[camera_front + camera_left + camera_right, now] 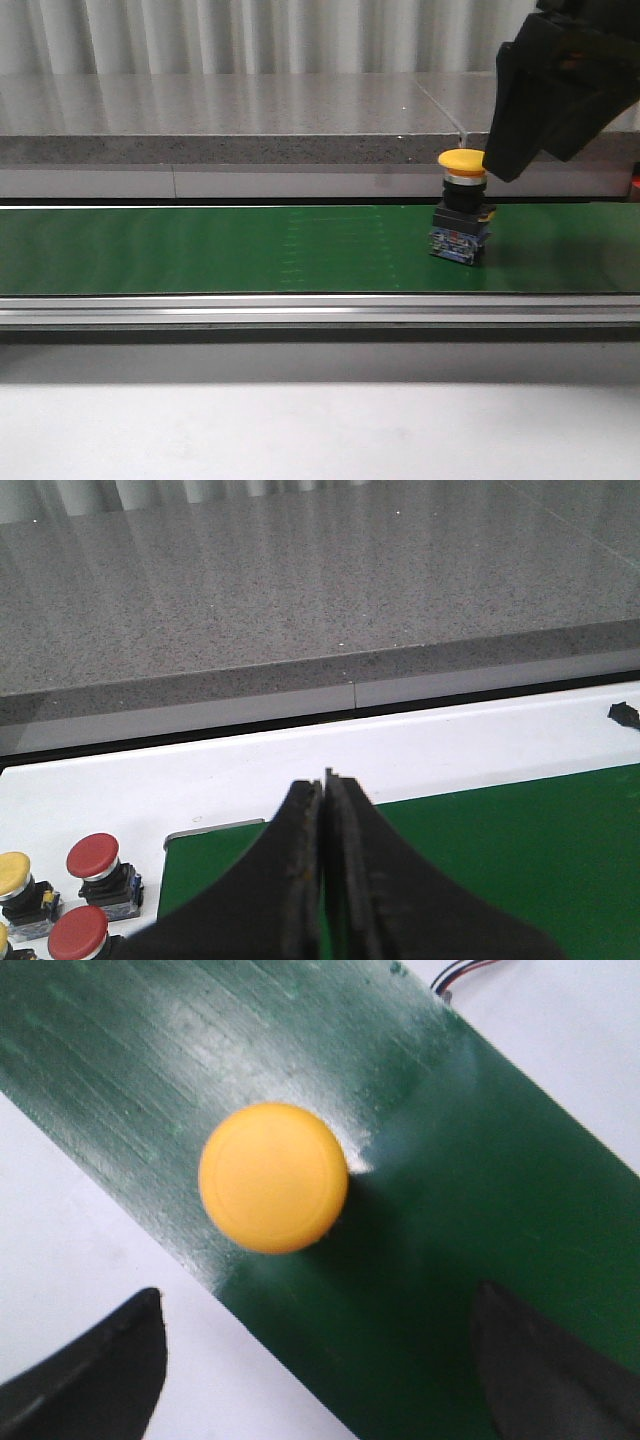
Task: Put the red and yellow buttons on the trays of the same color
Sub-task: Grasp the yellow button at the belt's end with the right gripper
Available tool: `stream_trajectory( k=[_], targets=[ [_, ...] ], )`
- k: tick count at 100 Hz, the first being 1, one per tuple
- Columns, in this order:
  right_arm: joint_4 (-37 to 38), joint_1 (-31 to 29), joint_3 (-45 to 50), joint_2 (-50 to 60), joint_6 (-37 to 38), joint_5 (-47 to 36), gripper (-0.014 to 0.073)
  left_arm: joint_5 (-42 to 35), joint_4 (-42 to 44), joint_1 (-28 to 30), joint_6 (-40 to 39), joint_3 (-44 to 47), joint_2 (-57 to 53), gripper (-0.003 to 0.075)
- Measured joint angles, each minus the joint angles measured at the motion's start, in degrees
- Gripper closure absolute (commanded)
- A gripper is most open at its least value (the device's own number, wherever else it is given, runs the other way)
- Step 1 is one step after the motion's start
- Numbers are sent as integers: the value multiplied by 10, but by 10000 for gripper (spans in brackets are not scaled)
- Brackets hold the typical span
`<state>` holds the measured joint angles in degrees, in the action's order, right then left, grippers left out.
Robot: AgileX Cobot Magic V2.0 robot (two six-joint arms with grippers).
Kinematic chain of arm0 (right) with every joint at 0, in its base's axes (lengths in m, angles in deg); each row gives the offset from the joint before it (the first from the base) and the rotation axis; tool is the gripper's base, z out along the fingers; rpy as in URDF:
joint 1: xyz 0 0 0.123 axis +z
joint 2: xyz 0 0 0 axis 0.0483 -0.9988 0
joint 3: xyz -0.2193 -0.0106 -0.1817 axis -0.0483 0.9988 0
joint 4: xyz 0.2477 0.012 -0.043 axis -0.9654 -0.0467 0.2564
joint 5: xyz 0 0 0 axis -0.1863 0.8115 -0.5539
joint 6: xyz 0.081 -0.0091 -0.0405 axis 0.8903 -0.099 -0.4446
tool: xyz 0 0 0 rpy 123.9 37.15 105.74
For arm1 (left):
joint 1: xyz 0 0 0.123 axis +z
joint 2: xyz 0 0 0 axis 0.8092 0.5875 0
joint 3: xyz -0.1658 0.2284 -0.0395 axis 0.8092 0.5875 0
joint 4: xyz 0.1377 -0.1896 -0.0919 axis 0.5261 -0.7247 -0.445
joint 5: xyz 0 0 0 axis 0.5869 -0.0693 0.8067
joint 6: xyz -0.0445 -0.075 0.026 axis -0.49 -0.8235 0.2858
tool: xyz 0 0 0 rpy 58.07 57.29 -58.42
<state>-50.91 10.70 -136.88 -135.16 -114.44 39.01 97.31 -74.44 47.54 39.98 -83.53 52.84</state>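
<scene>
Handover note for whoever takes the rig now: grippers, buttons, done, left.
Right gripper: open, above the yellow button, nothing held.
Left gripper: shut, empty, at the belt's end.
The yellow button stands upright on the green belt, not yet grasped.
Two red buttons and two more yellow ones sit off the belt beside the left gripper.
No trays in view; nothing visibly sorted. All placing remains.

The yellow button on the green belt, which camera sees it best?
The front view: the whole yellow button shows there, standing upright on the green belt, cap and blue-black base together. The right wrist view looks straight down on only its round cap. The left wrist view doesn't clearly show it.
</scene>
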Motion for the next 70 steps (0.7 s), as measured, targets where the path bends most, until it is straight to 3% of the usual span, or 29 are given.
stream_trajectory(
  k=[61,70],
  targets=[
    [27,4,0,-51,-13,-52,-17,0,0,0,0,0,0,740],
    [31,4,0,-64,-14,-60,56,0,0,0,0,0,0,740]
  ],
)
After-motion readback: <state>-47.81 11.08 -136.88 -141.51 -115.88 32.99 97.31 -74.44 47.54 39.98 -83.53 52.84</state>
